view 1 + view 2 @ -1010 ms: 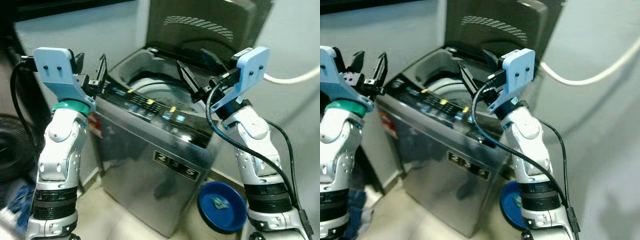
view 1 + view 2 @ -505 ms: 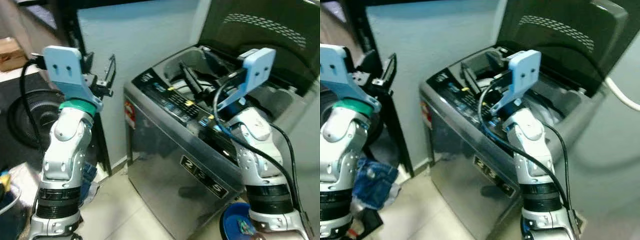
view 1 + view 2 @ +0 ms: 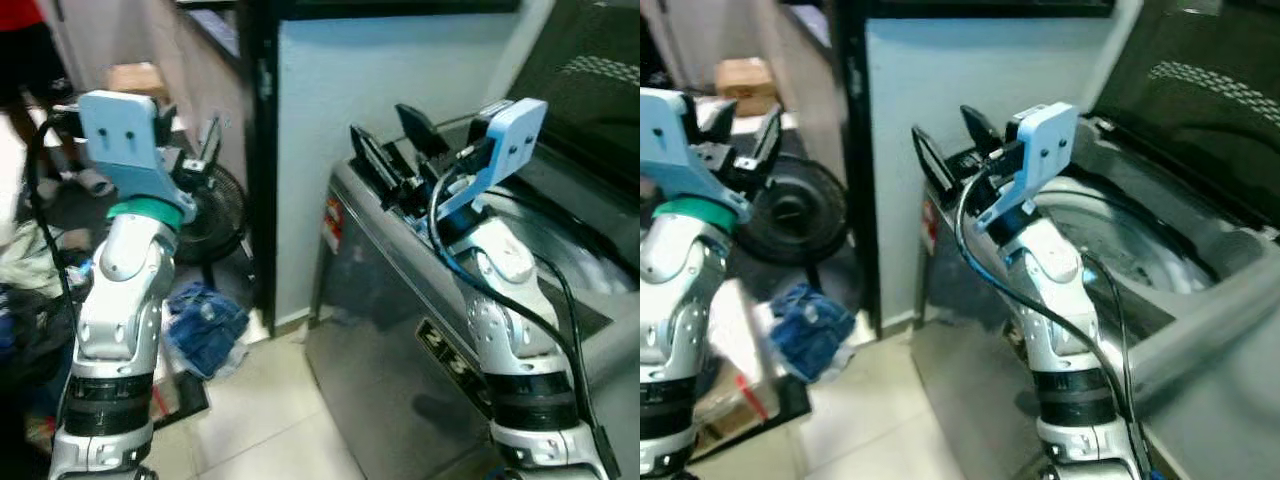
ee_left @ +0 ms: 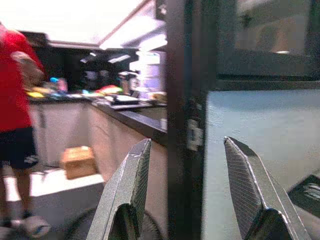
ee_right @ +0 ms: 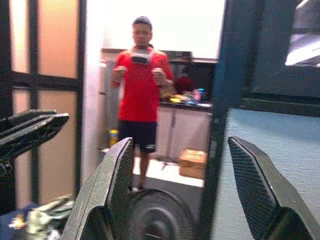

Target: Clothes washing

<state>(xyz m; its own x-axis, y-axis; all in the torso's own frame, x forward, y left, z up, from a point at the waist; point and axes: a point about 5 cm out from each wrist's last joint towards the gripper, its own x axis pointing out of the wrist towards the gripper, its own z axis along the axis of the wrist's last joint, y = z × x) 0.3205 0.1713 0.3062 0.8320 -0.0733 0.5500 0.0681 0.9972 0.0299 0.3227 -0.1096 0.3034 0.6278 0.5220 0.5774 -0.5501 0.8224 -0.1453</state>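
Note:
The grey top-loading washing machine (image 3: 390, 330) stands at the right with its lid (image 3: 1200, 90) up and the steel drum (image 3: 1120, 240) showing. A crumpled blue garment (image 3: 205, 320) lies on the floor to the left of the machine, near the wall. My right gripper (image 3: 392, 150) is open and raised over the machine's near left corner, holding nothing. At chest height on the left, well above the garment, my left gripper (image 3: 190, 135) is open and empty. Both wrist views look between spread fingers (image 4: 127, 190) (image 5: 110, 195) toward a room beyond.
A black floor fan (image 3: 215, 205) stands behind the garment, beside a black door post (image 3: 262, 150). A person in a red shirt (image 5: 140, 85) stands in the room beyond, near a cardboard box (image 5: 192, 162). More clothes (image 5: 50, 217) lie at the far left.
The camera has swung left, so the washing machine now sits at the right and the fan and floor garment have come into view. Both grippers stay open and empty.

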